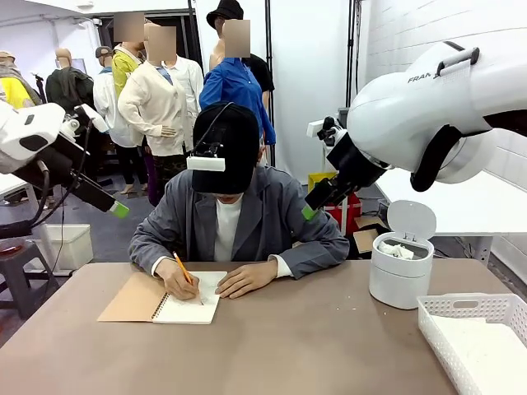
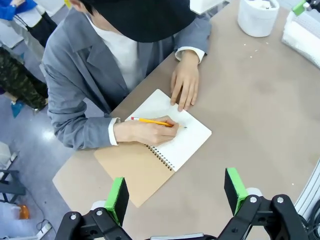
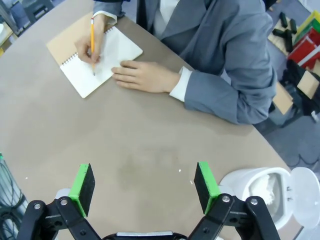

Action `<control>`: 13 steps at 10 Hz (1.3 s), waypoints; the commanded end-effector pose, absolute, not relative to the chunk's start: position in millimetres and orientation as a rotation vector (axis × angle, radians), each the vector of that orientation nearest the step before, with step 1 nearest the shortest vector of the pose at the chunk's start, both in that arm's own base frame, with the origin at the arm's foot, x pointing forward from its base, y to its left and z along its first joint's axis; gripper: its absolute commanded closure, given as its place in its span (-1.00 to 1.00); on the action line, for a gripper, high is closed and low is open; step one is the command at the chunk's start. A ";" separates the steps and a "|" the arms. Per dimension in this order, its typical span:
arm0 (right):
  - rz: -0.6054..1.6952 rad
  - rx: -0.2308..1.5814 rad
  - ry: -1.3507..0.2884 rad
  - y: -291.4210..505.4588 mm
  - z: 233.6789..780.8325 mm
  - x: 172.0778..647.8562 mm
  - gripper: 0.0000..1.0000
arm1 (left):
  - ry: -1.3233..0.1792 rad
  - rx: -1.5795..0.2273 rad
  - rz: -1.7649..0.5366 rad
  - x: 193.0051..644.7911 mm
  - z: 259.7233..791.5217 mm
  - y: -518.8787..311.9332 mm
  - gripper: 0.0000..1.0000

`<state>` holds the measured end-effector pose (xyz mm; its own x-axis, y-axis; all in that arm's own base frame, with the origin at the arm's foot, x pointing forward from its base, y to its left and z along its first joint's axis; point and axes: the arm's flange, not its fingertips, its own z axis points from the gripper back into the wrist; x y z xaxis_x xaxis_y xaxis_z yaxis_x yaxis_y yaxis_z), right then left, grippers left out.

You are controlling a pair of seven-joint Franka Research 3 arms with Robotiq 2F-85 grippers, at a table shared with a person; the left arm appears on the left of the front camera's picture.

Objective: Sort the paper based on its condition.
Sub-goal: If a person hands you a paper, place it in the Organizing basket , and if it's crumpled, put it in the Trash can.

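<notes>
A crumpled white ball of paper (image 1: 398, 250) lies inside the small round white bin (image 1: 400, 276), whose lid stands up; the right wrist view shows the same ball (image 3: 263, 187). Flat white paper (image 1: 482, 350) lies in the white lattice basket (image 1: 461, 306) at the near right. My left gripper (image 2: 176, 195) hangs open and empty high above the near table edge, raised at the left in the front view (image 1: 118, 208). My right gripper (image 3: 144, 187) is open too, holding nothing, above bare tabletop near the bin, and high at the right in the front view (image 1: 311, 206).
A person in a grey jacket sits at the far side, writing with a yellow pencil (image 1: 183, 270) in a tan-covered spiral notebook (image 1: 132, 300) and resting the other hand (image 1: 245, 280) on the page. The brown tabletop (image 1: 296, 337) is bare between notebook and bin.
</notes>
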<state>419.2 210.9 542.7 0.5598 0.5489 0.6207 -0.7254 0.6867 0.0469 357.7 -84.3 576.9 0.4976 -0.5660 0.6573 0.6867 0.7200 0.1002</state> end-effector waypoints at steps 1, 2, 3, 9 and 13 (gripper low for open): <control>0.764 0.331 -0.605 208.7 542.7 420.2 -1.00 | -0.711 -0.205 -0.772 355.6 590.6 -78.7 -1.00; 0.764 0.331 -0.605 208.7 542.7 420.2 -1.00 | -0.711 -0.205 -0.772 355.6 590.6 -78.7 -1.00; 0.764 0.331 -0.605 208.7 542.7 420.2 -1.00 | -0.711 -0.205 -0.772 355.6 590.6 -78.7 -1.00; 0.717 0.395 -0.498 223.1 558.8 400.0 -1.00 | -0.703 -0.157 -0.829 359.6 593.6 -69.8 -1.00; 0.751 0.463 -0.514 216.9 574.0 385.4 -1.00 | -0.725 -0.210 -0.889 349.7 609.4 -59.4 -1.00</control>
<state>385.3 221.8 575.3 0.6303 0.5162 0.5799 -0.7186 0.6705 0.1843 351.9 -67.6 603.0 0.4433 -0.6211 0.6463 0.7376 0.6624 0.1307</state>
